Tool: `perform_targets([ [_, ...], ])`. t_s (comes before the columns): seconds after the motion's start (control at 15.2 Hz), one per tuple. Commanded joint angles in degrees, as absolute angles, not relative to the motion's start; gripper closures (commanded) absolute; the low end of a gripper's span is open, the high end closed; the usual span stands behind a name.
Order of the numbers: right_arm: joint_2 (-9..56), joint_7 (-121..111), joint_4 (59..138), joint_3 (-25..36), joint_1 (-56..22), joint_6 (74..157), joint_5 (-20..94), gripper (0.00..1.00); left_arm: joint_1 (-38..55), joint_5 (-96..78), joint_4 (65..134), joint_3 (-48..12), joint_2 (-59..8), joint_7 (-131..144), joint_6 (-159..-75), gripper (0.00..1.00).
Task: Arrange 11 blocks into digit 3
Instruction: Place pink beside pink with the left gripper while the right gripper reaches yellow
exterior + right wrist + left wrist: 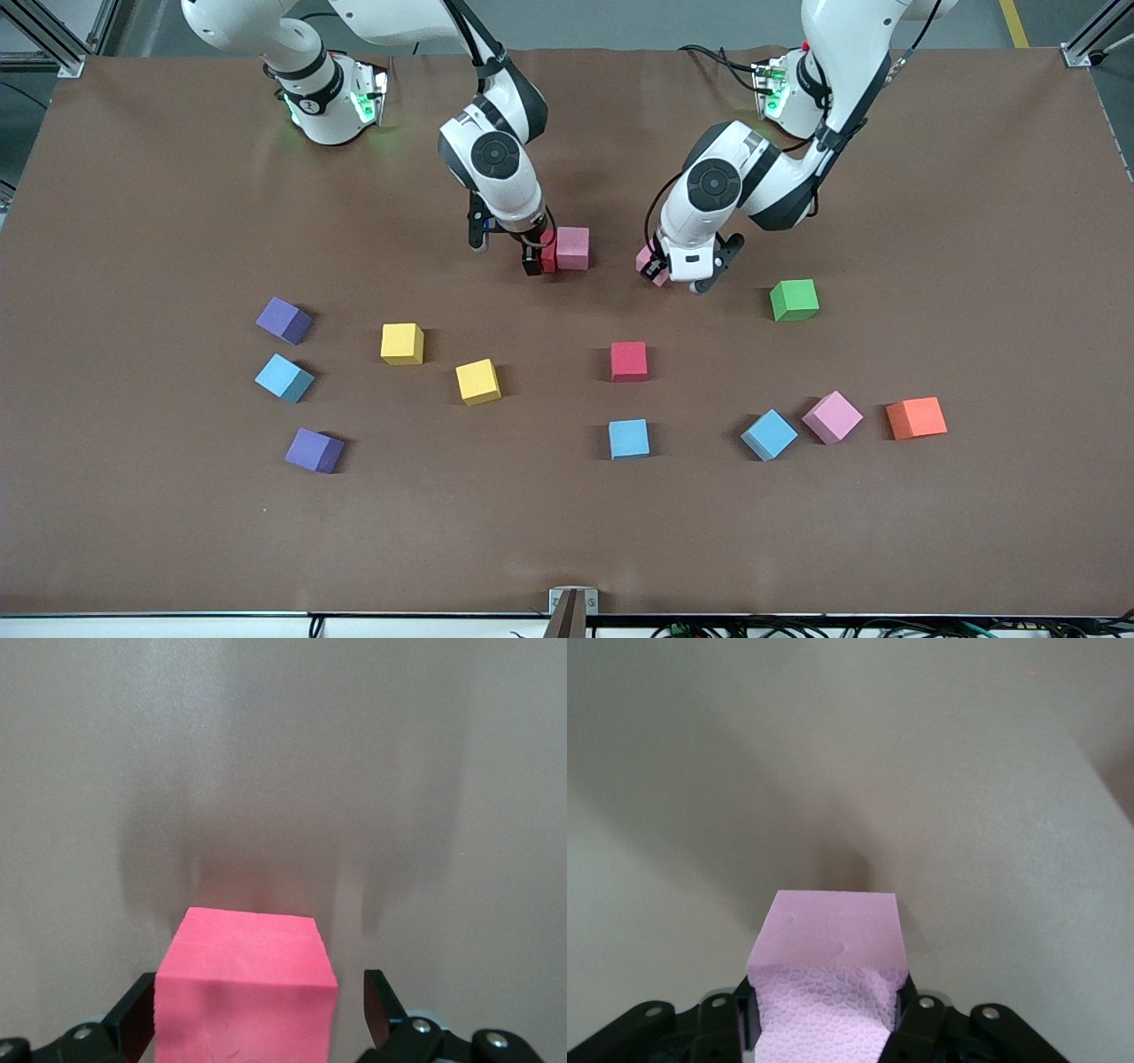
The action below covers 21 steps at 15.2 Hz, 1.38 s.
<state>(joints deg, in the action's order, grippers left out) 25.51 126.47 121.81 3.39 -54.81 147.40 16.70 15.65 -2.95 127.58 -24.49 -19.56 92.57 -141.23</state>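
My right gripper (539,257) (259,1014) stands open around a red block (548,252) (248,992), with a gap at one finger (381,1005). That block rests on the table against a pink block (573,248). My left gripper (660,268) (826,1019) is shut on another pink block (648,261) (828,966), low over the table toward the left arm's end of that pair. Loose blocks lie nearer the front camera: two purple (284,320) (314,450), two yellow (402,343) (478,382), one red (628,361), one pink (832,416) and three light blue (284,377) (629,439) (769,434).
A green cube (794,299) sits close to my left gripper, toward the left arm's end of the table. An orange cube (916,417) lies beside the loose pink block. The brown table mat (974,221) reaches to the front edge.
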Motion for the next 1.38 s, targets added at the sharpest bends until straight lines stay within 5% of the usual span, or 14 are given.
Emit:
perform_targets([
  [0.0,22.8,125.6,121.3,4.1,-54.9,143.6,17.1,0.0,15.7,-6.1,127.6,-25.3,-18.8,100.7,-142.3,0.84],
  [0.33,20.0,123.3,117.5,5.6,-53.2,134.1,16.8,0.0,17.1,-6.2,127.4,-26.3,-19.2,115.9,-146.7,0.84],
  [0.72,17.2,100.2,112.0,15.5,-53.0,118.7,16.8,0.0,19.3,-6.2,126.7,-26.1,-22.2,130.7,-150.0,0.84],
  [1.32,19.1,32.1,110.7,17.4,-40.5,118.2,12.6,0.0,21.4,-5.2,126.0,-25.8,-23.5,136.5,-153.0,0.84],
])
